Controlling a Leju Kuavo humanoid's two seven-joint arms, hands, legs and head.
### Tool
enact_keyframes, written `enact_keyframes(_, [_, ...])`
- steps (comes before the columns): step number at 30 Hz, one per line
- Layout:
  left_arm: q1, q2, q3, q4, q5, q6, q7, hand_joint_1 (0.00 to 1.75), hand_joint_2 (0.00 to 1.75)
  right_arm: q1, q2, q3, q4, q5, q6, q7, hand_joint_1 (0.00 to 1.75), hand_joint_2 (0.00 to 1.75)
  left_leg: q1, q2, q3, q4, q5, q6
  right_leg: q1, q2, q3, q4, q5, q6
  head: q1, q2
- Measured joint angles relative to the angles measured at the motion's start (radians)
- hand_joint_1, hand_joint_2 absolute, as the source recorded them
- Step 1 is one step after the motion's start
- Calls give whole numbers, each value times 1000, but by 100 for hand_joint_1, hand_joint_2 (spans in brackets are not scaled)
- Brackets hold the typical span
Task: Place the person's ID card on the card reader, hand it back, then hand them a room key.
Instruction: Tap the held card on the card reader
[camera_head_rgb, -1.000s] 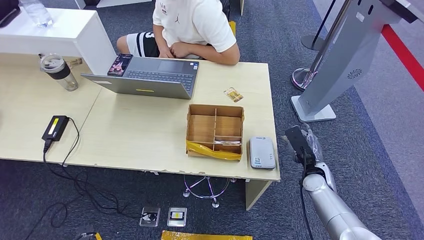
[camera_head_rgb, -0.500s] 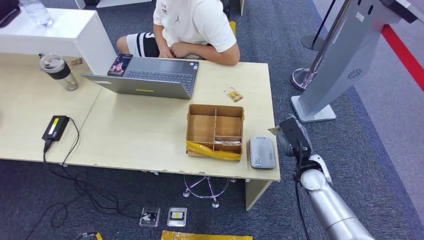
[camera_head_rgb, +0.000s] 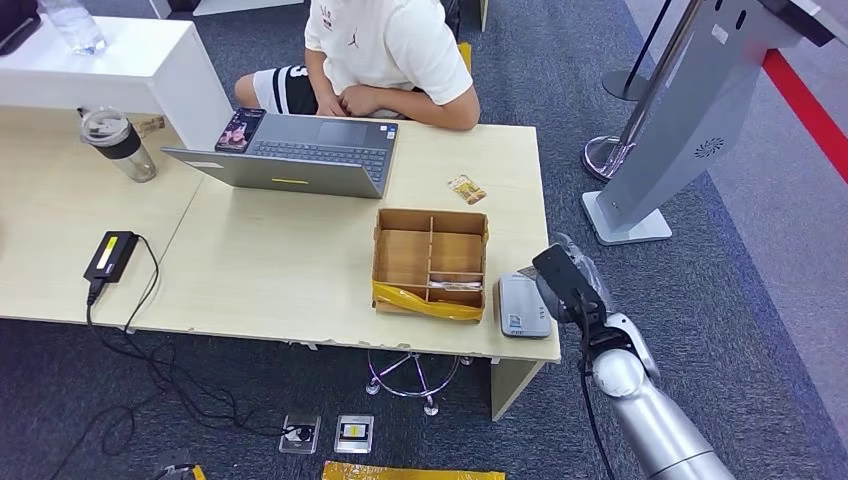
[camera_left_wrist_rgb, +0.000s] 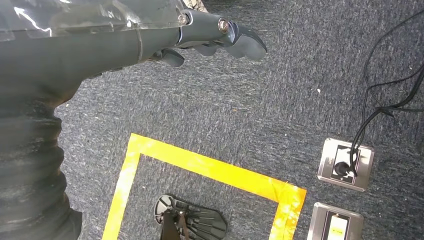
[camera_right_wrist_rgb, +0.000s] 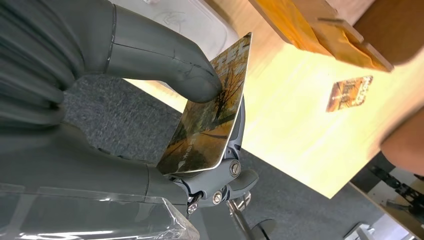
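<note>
Two cards are in play. One, the ID card (camera_right_wrist_rgb: 210, 110), is pinched between the thumb and fingers of the right robot hand (camera_head_rgb: 562, 282), which hangs at the worktop (camera_head_rgb: 280, 270) edge, just beside the card reader (camera_head_rgb: 523, 305). A second card (camera_head_rgb: 466, 189) lies flat on the worktop near the seated person (camera_head_rgb: 390, 60); it is probably the room key, though its face is too small to read. The left robot hand (camera_left_wrist_rgb: 210, 37) hangs over the carpet with fingers apart, holding nothing.

Step in hand: the first one, carrying the ID card to the card reader. The card is not yet on it.

Next move: bring the right robot hand over the reader's top face, tilt the card from its present edge-on attitude toward flat, and lower it into contact. Clearance from the wooden tray (camera_head_rgb: 431, 258) beside the reader should be kept.
</note>
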Motion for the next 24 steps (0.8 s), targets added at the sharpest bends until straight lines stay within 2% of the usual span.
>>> enact_keyframes(24, [-1, 3, 6, 0, 0, 9, 1, 0, 175, 20, 2, 60, -7, 92, 94, 72, 175, 175, 0, 0, 0, 0, 0, 0, 0, 0, 0, 0, 0, 0, 0, 0])
